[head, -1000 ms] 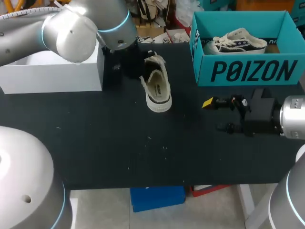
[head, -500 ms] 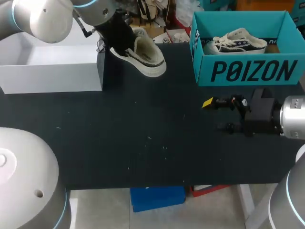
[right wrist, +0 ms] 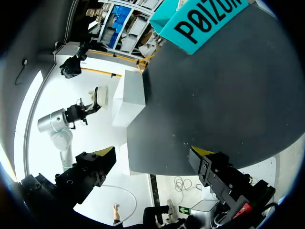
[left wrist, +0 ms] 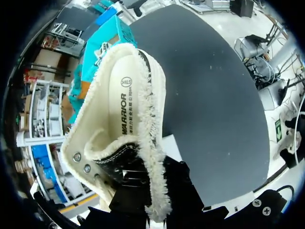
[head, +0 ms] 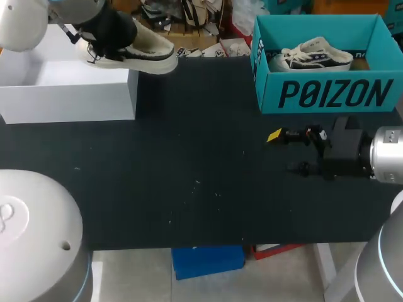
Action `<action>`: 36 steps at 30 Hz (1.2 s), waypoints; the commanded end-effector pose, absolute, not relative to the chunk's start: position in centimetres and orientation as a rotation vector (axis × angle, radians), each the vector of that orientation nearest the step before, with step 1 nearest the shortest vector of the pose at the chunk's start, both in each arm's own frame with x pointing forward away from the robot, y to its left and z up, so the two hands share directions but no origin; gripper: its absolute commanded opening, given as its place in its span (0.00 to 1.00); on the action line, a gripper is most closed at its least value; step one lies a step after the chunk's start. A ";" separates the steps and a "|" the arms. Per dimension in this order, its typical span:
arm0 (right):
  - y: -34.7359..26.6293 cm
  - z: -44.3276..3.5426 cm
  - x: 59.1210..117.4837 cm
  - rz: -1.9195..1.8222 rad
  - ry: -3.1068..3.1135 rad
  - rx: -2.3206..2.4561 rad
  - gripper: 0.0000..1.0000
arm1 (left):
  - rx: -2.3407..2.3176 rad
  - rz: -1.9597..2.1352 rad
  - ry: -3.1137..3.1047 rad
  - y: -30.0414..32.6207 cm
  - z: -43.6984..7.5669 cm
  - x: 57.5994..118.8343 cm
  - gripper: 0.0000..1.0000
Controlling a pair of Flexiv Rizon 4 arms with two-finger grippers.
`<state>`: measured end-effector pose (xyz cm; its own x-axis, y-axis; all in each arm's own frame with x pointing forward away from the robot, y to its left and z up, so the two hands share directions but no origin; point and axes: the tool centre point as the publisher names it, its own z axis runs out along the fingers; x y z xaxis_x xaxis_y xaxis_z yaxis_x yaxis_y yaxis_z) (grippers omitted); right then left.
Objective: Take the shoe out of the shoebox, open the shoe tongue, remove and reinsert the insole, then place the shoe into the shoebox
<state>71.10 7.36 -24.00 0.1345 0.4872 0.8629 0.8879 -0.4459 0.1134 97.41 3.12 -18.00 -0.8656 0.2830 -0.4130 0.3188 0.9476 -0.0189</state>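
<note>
A cream low shoe (head: 143, 51) with a fleecy lining and a dark-striped heel hangs in the air over the right far corner of the white shoebox (head: 69, 94), sole down and heel pointing right. My left gripper (head: 113, 43) is shut on its front end. In the left wrist view the shoe (left wrist: 125, 119) fills the space ahead of the gripper, its insole showing, and hides the fingertips. My right gripper (head: 284, 151) stands open and empty over the table's right side; the right wrist view shows its fingers (right wrist: 102, 161) spread wide, with the white shoebox (right wrist: 131, 102) and the held shoe (right wrist: 100, 97) far ahead.
A teal shoebox (head: 327, 94) stands at the back right with a second cream shoe (head: 315, 55) inside; its printed side (right wrist: 205, 19) shows in the right wrist view. Black tabletop (head: 189, 170) lies between the two boxes.
My left arm has lifted the shoe from the table's middle back and carried it left and up, over the white shoebox. The right arm has stayed put.
</note>
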 end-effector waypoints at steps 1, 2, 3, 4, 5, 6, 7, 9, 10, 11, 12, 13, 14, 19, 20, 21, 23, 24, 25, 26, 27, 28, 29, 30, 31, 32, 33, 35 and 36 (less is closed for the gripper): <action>7.4 -24.0 71.1 -1.250 -1.319 -1.990 1.00 | 0.353 -0.087 2.696 5.8 -16.9 96.9 0.00; 7.4 -24.0 71.1 -1.250 -1.319 -1.990 1.00 | 0.332 -0.088 2.697 6.5 -16.9 97.0 0.00; 7.4 -24.0 71.1 -1.250 -1.319 -1.990 1.00 | 0.314 -0.079 2.698 7.4 -16.8 96.9 0.00; 7.4 -24.0 71.1 -1.250 -1.319 -1.990 1.00 | 0.299 -0.074 2.699 8.1 -16.8 96.9 0.00; 7.4 -24.0 71.1 -1.250 -1.319 -1.990 1.00 | 0.285 -0.076 2.703 8.7 -16.8 96.8 0.00; 7.4 -24.0 71.1 -1.250 -1.319 -1.990 1.00 | 0.273 -0.076 2.705 9.4 -16.9 96.9 0.00; 7.4 -24.0 71.1 -1.250 -1.319 -1.990 1.00 | 0.261 -0.071 2.706 10.1 -17.0 97.1 0.00; 7.4 -24.0 71.1 -1.250 -1.319 -1.990 1.00 | 0.232 -0.081 2.714 11.3 -17.2 97.2 0.00; 7.4 -24.0 71.1 -1.250 -1.319 -1.990 1.00 | 0.221 -0.076 2.714 11.8 -17.3 97.3 0.00; 7.4 -24.0 71.1 -1.250 -1.319 -1.990 1.00 | 0.206 -0.080 2.714 12.4 -17.5 97.5 0.00; 7.4 -24.0 71.1 -1.250 -1.319 -1.990 1.00 | 0.187 -0.087 2.719 13.2 -17.7 97.7 0.00; 7.4 -24.0 71.1 -1.250 -1.319 -1.990 1.00 | 0.186 -0.085 2.721 13.6 -17.9 97.9 0.00; 7.4 -24.0 71.1 -1.250 -1.319 -1.990 1.00 | 0.185 -0.083 2.723 14.2 -18.1 98.1 0.00; 7.4 -24.0 71.1 -1.250 -1.319 -1.990 1.00 | 0.167 -0.104 2.753 17.0 -20.0 99.7 0.00; 7.4 -24.0 71.1 -1.250 -1.319 -1.990 1.00 | 0.168 -0.103 2.753 17.3 -20.2 100.0 0.00; 7.4 -24.0 71.1 -1.250 -1.319 -1.990 1.00 | 0.172 -0.109 2.754 17.8 -20.5 100.4 0.00; 7.4 -24.0 71.1 -1.250 -1.319 -1.990 1.00 | 0.190 -0.110 2.760 18.5 -21.2 101.3 0.00; 7.4 -24.0 71.1 -1.250 -1.319 -1.990 1.00 | 0.188 -0.113 2.762 18.8 -21.5 101.7 0.00; 7.4 -24.0 71.1 -1.250 -1.319 -1.990 1.00 | 0.181 -0.111 2.766 19.1 -21.8 102.2 0.00; 7.4 -24.0 71.1 -1.250 -1.319 -1.990 1.00 | 0.183 -0.107 2.768 19.3 -22.0 102.5 0.00; 7.4 -24.0 71.1 -1.250 -1.319 -1.990 1.00 | 0.182 -0.106 2.769 19.6 -22.2 103.1 0.00; 7.4 -24.0 71.1 -1.250 -1.319 -1.990 1.00 | 0.181 -0.106 2.769 19.8 -22.4 103.4 0.00; 7.4 -24.0 71.1 -1.250 -1.319 -1.990 1.00 | 0.177 -0.102 2.771 19.9 -22.5 103.6 0.00; 7.4 -24.0 71.1 -1.250 -1.319 -1.990 1.00 | 0.172 -0.101 2.773 20.1 -22.6 104.1 0.00; 7.4 -24.0 71.1 -1.250 -1.319 -1.990 1.00 | 0.167 -0.101 2.774 20.4 -22.8 104.7 0.00; 7.4 -24.0 71.1 -1.250 -1.319 -1.990 1.00 | 0.165 -0.098 2.774 20.7 -22.9 105.2 0.00; 7.4 -24.0 71.1 -1.250 -1.319 -1.990 1.00 | 0.163 -0.097 2.775 20.7 -23.0 105.3 0.00; 7.4 -24.0 71.1 -1.250 -1.319 -1.990 1.00 | 0.159 -0.095 2.775 21.0 -23.1 106.0 0.00; 7.4 -24.0 71.1 -1.250 -1.319 -1.990 1.00 | 0.158 -0.095 2.776 21.1 -23.3 106.3 0.00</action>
